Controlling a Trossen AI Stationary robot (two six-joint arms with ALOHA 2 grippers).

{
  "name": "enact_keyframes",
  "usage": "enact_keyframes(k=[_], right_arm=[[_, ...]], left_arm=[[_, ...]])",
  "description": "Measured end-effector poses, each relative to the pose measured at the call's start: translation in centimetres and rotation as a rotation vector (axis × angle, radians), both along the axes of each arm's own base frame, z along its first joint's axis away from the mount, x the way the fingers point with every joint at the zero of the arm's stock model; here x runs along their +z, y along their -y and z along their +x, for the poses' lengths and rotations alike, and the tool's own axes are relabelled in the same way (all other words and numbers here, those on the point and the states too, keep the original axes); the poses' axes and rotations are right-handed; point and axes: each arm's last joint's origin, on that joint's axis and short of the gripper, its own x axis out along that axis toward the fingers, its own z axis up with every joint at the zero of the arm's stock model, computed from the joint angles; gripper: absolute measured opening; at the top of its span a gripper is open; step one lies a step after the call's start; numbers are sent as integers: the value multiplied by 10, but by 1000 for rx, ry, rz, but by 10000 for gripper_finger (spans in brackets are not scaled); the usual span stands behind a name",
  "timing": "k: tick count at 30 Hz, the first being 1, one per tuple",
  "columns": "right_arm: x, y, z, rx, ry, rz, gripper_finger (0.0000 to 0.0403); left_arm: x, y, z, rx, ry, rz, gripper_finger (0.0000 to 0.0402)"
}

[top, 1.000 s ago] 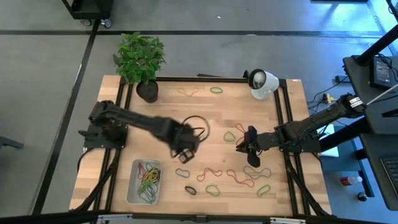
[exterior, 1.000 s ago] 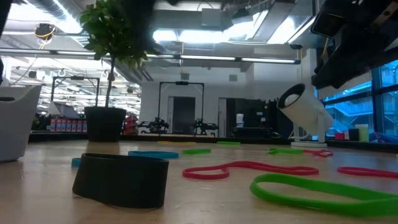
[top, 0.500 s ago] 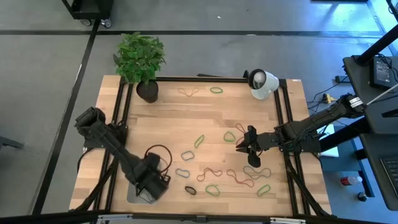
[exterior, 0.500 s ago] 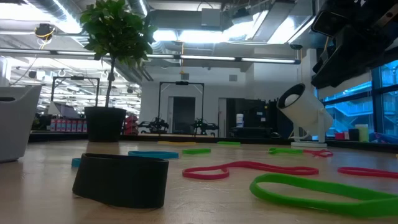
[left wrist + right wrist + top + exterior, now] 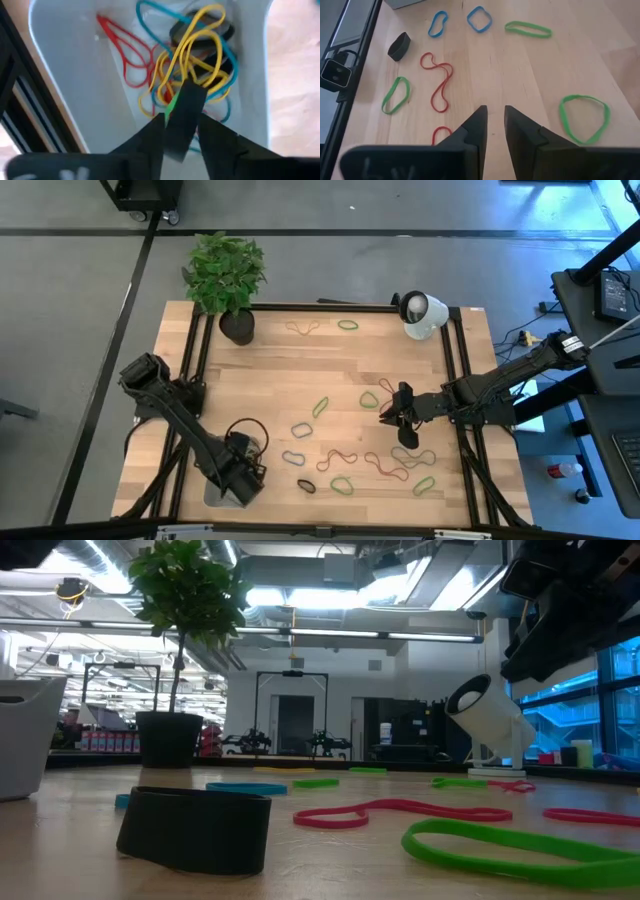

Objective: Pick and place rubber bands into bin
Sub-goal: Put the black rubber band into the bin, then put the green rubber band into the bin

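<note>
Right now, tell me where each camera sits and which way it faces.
High: above the table, facing steeply down at a slant; both arms show, left gripper over the bin, right gripper mid-table.
Low: at table-top height, facing level across the table into the room; a dark arm part shows.
Left wrist: on the left arm, facing into the bin; its own gripper shows.
Right wrist: on the right arm, facing loose bands; its open fingers show.
Shared: low and right wrist both see the black band.

I find no text I can read on the table, bands or bin; the far room's signs seem too blurred for me.
</note>
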Motion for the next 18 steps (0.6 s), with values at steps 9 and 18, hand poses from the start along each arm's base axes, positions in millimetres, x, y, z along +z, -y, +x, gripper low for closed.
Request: enact_keyframes(k=[9,18], right_arm=[[0,0,0,-9,-1,12,69],[0,0,0,-8,-1,11,69]], left_arm=[[9,-11,13,-5,54,26,162],[48,-42,54,-137,294,185,144]])
